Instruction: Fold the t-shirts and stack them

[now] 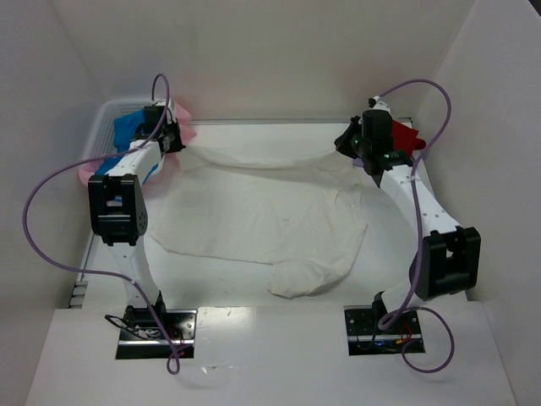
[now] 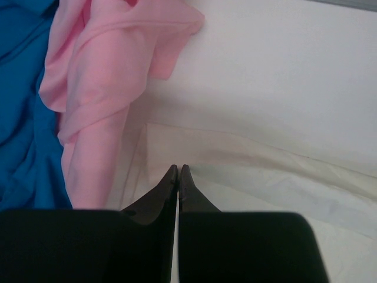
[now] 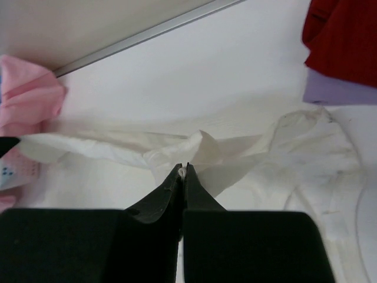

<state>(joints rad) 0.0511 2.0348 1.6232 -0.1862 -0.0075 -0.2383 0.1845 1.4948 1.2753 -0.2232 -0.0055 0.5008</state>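
Left gripper [image 2: 178, 168] and right gripper [image 3: 183, 167] each clamp thinly on the far edge of the cream shirt [image 1: 270, 216], so stretching harder could slip it free.

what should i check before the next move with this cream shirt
1. Left hand shut on the cream-white t-shirt, far edge: ok.
2. Right hand shut on the same edge, cloth showing between its tips: ok.
3. Edge stretched between both hands: ok, slight sag.
4. Shirt lying flat: not ok, near part bunched.
5. Pink t-shirt out of the left grip: ok, it lies beside the tips.
6. Red t-shirt on lavender t-shirt free of the cream cloth: cannot tell.
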